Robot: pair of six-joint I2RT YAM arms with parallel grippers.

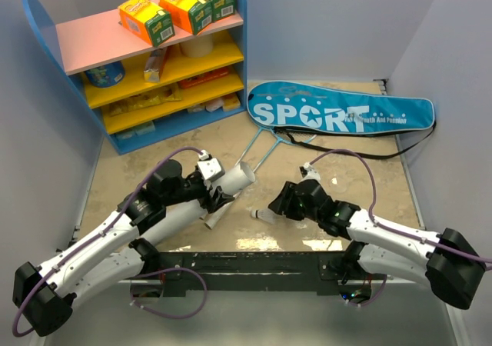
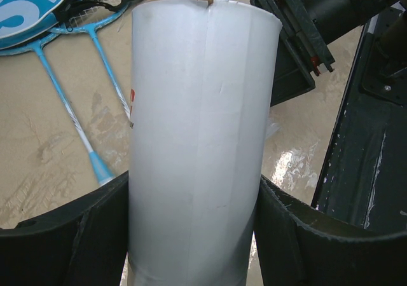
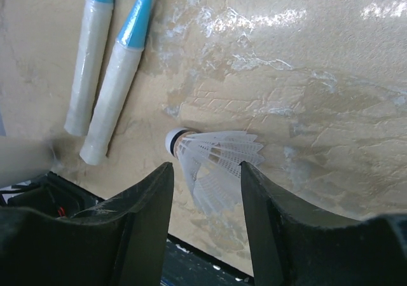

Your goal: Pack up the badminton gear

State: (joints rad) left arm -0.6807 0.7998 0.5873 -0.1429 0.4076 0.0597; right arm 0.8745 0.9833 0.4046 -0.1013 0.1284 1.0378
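A white shuttlecock (image 3: 216,152) lies on its side on the table, between the spread fingers of my right gripper (image 3: 206,168), which is open and stands low over it. From above, this shuttlecock (image 1: 265,217) sits just left of the right gripper (image 1: 277,207). My left gripper (image 2: 194,179) is shut on a wide white tube (image 2: 197,108), whose open end points toward the right arm. Two light-blue rackets (image 1: 265,148) lie with their heads partly under the blue "SPORT" bag (image 1: 342,109), and their white handles (image 3: 95,63) reach toward the tube.
A blue shelf unit (image 1: 231,69) at the back left carries orange-green boxes (image 1: 165,11) on its pink top board. Grey walls close in both sides. A black rail (image 1: 254,265) runs along the near edge.
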